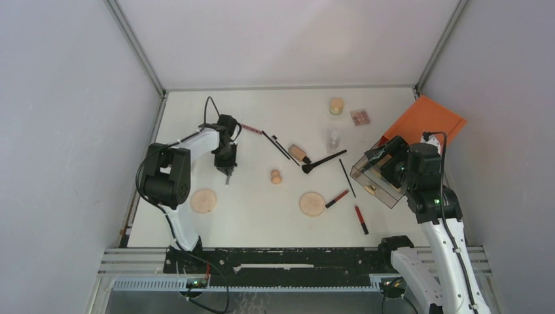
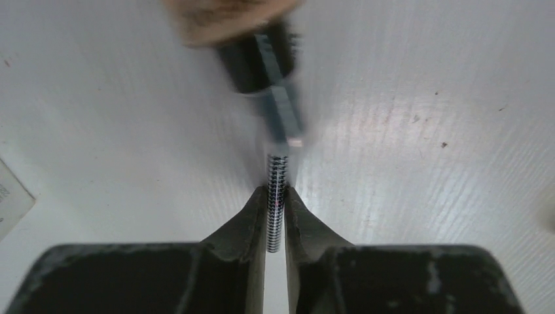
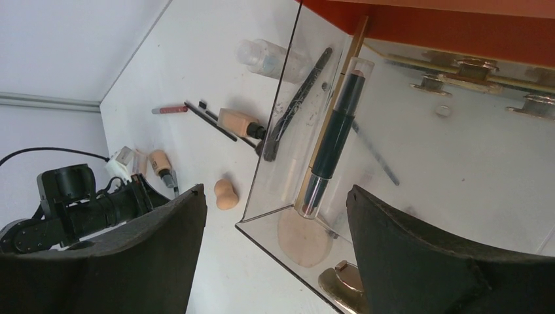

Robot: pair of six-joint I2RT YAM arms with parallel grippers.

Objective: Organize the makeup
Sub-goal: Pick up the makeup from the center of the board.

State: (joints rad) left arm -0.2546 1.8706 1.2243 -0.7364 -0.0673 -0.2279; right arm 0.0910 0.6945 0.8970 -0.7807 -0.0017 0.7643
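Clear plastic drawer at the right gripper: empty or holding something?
Holding something: a black-and-silver makeup stick lies inside the clear plastic drawer, seen through its wall.

The left arm (image 1: 196,140) reaches forward with its elbow bent. The left gripper (image 2: 277,191) points straight down, its fingers pinched on a thin spiral wand (image 2: 277,171). The right arm (image 1: 437,208) stands raised at the right side. The right gripper (image 3: 275,203) angles leftward, jaws spread wide.
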